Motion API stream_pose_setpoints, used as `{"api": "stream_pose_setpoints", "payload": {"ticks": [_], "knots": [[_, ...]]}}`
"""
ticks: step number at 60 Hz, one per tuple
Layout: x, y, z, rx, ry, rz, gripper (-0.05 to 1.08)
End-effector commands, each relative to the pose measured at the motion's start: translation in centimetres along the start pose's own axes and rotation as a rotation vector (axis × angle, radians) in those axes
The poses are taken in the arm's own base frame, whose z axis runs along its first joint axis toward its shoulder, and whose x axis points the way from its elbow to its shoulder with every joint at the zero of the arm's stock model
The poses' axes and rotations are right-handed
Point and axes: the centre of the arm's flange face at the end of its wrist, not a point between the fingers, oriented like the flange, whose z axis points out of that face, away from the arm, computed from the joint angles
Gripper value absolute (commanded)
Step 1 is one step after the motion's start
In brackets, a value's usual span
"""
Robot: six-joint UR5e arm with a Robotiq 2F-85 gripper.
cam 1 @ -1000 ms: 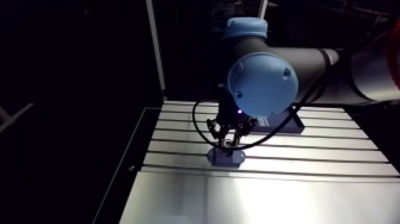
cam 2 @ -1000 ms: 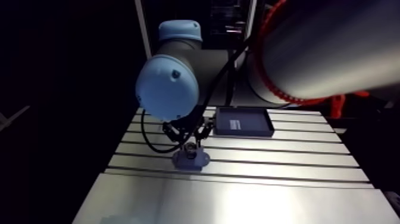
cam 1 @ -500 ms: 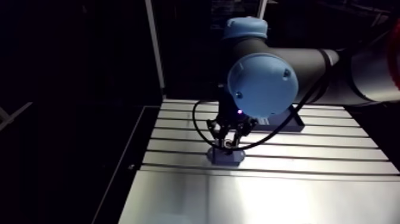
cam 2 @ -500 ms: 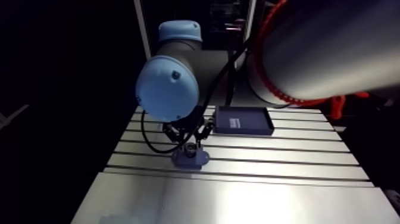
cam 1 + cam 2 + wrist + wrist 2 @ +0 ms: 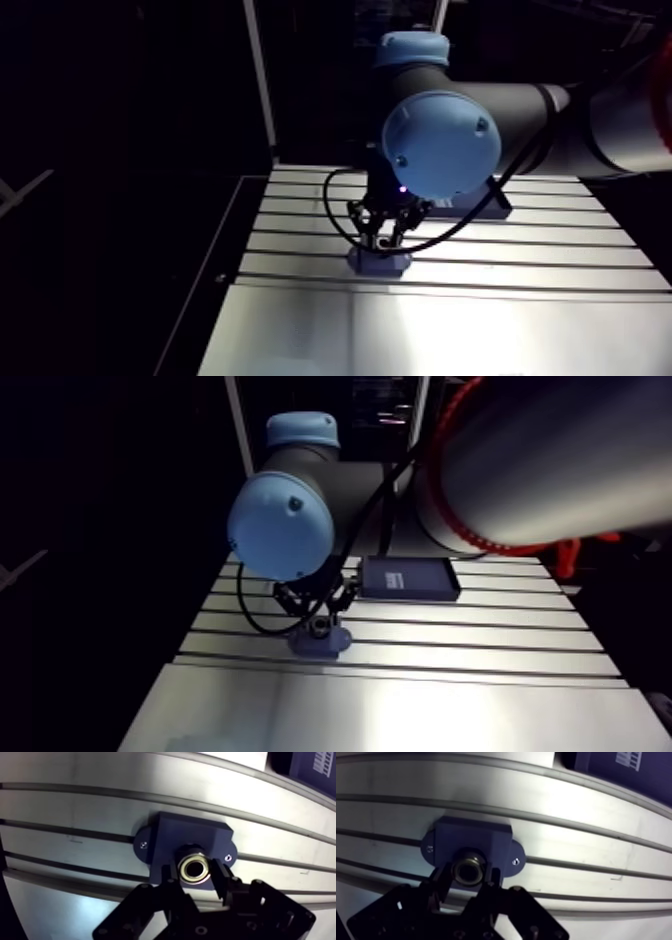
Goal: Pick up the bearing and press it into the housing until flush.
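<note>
Steel bearing (image 5: pixel 195 867), clamped in the gripper (image 5: pixel 196 876), meets the housing (image 5: pixel 192 834) bore; next seems a straight downward press.

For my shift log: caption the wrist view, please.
Gripper shut on the bearing at the middle of the blue housing on the slotted table.

The white label (image 5: pixel 397 582) on the dark tray (image 5: pixel 442 590) is illegible

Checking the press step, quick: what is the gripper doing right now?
The gripper is shut on the bearing, one finger on each side of it, at the bore of the housing.
</note>
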Motion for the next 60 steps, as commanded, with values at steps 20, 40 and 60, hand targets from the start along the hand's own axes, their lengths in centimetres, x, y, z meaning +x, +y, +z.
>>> {"api": "stream_pose_setpoints", "payload": {"ticks": [20,40,60], "knots": [[-0.02,-0.04,0.14,0.0,-0.003,-0.001,0.66],[-0.01,-0.06,0.21,0.002,-0.004,-0.001,0.66],[0.09,-0.1,0.44,0.001,-0.008,-0.002,0.66]]}}
